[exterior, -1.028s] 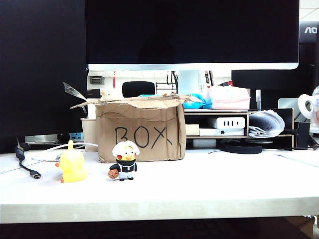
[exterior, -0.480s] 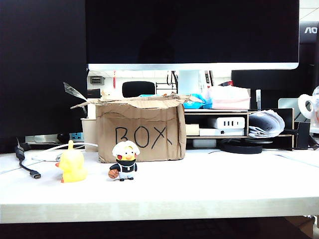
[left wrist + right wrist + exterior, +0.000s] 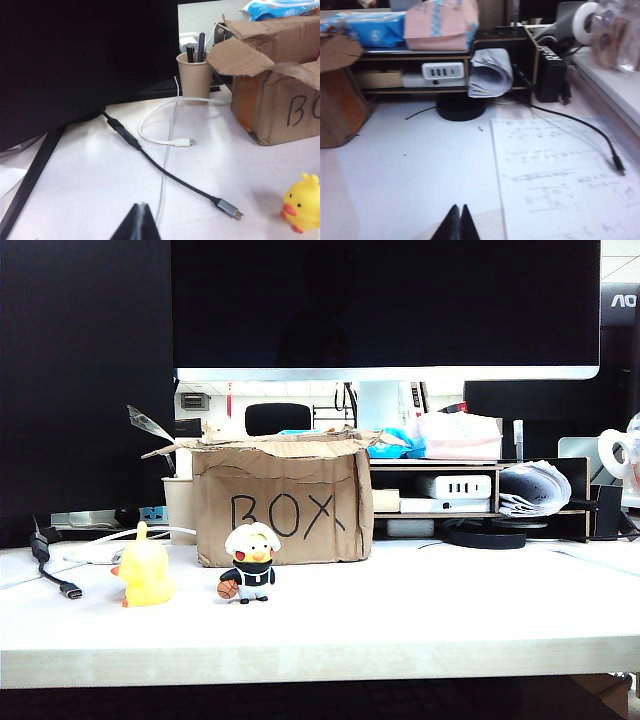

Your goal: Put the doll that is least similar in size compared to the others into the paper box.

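- The paper box [image 3: 284, 502] stands upright on the white table [image 3: 420, 610], its long side facing the exterior camera with "BOX" written on it; its ragged top flaps spread outward and the top is open.
- The small astronaut doll cannot be seen in any view, so I cannot tell where it is or which way it points.
- In front of the box, at its left part, stands the white-capped doll [image 3: 250, 562] upright, face toward the camera, with a clear gap to the box wall.
- The yellow duck doll [image 3: 146, 568] stands farther left of the box, upright, apart from the other doll.
- Left of the box lie a black cable [image 3: 165, 170] and a white cable [image 3: 165, 125]; a paper cup [image 3: 194, 74] with pens stands just beside the box's left rear corner.
- Right of the box the table is open up to a sheet of paper [image 3: 555, 175] and a wooden shelf [image 3: 450, 60].
- The left gripper [image 3: 139, 222] is raised well above the table, left of the box, fingers pressed together, holding nothing.
- The right gripper [image 3: 457, 222] is right of the box, fingers pressed together also, holding nothing.
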